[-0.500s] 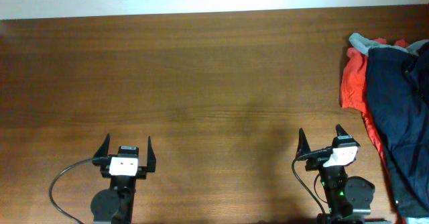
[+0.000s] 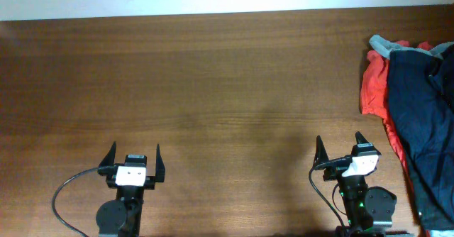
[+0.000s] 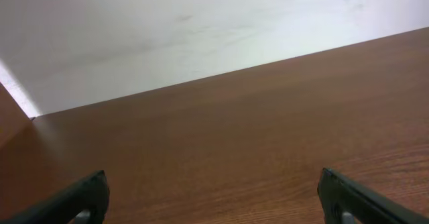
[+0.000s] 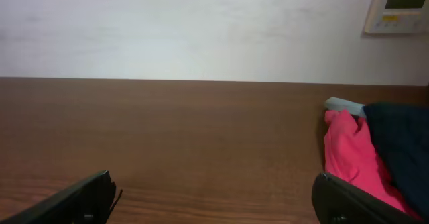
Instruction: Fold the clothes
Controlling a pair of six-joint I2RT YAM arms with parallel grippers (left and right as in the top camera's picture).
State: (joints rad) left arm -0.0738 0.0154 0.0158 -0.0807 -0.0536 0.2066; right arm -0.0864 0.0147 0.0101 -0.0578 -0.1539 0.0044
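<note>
Nothing moved; clothes [image 2: 424,102] lie heaped at the table's [image 2: 213,88] right edge.

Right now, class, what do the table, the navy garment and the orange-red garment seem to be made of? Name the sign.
Table: wood or wood-look laminate, matte brown; long grain streaks show.
Navy garment: soft cloth, perhaps cotton; it creases and drapes.
Orange-red garment: thin cloth, fibre unclear; it lies limp and rumpled.
</note>
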